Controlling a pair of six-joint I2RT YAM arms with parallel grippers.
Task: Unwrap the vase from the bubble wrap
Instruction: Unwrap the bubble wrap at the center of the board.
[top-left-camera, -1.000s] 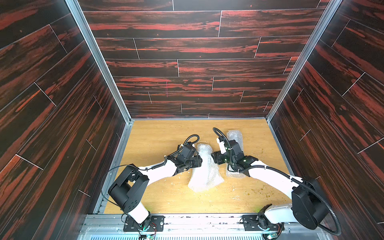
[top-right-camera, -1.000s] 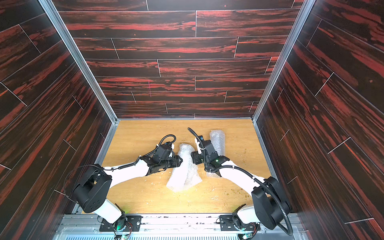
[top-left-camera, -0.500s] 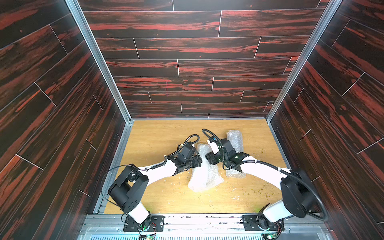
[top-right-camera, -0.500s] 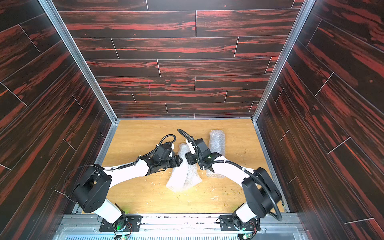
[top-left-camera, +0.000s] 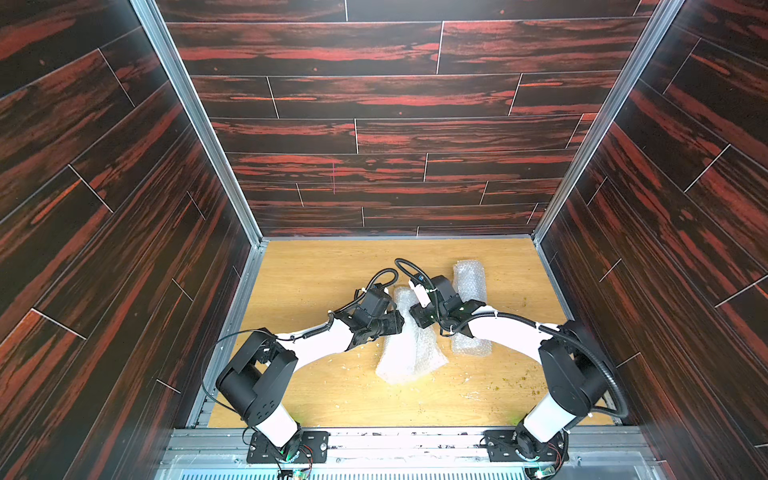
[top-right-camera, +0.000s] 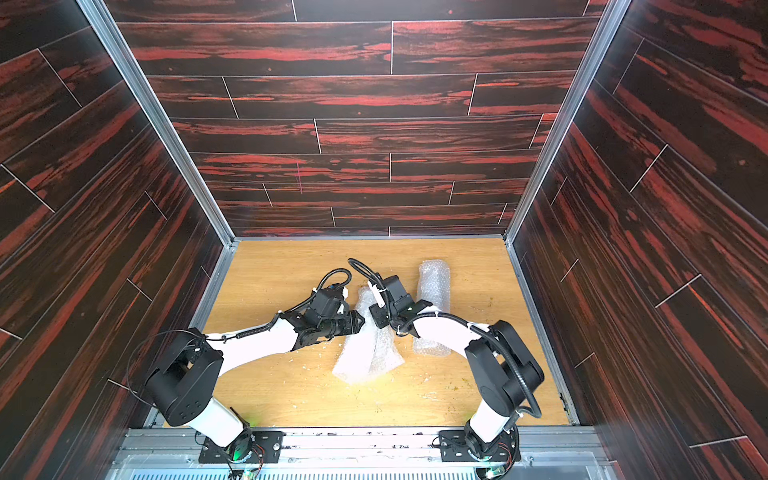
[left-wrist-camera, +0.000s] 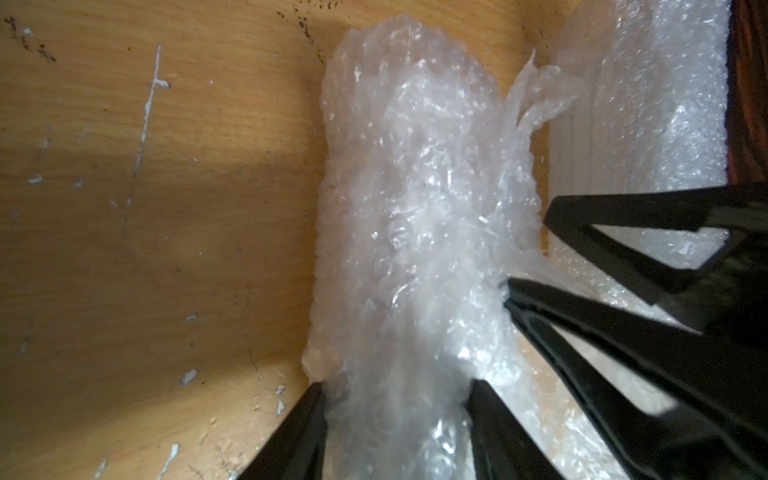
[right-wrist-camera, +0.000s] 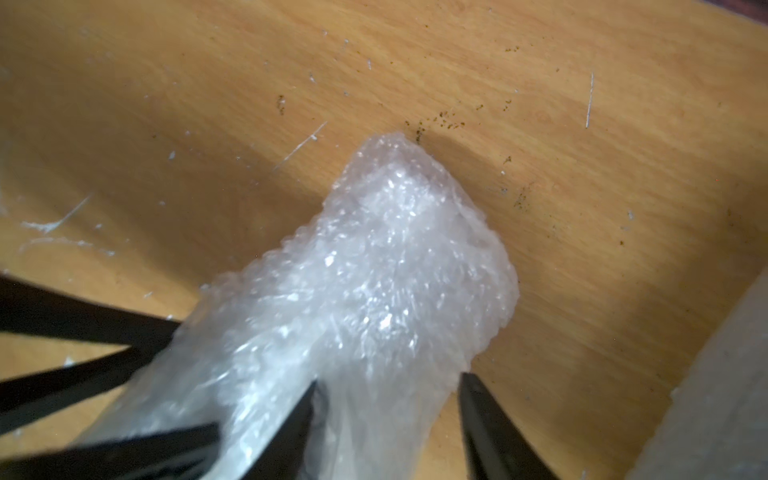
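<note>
Your top views were sharp and bright. Your wrist views were blurred; the bubble wrap (left-wrist-camera: 415, 208) glared.

The crumpled bubble wrap roll (top-left-camera: 409, 349) lies flat, flared at its near end; neater roll (top-left-camera: 468, 279) just beside it.

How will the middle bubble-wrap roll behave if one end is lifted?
The roll would probably sag, since its wrap looks soft and crumpled. Likely light, though anything hidden inside could add weight. It should hardly roll: its near end lies flattened and wide.
</note>
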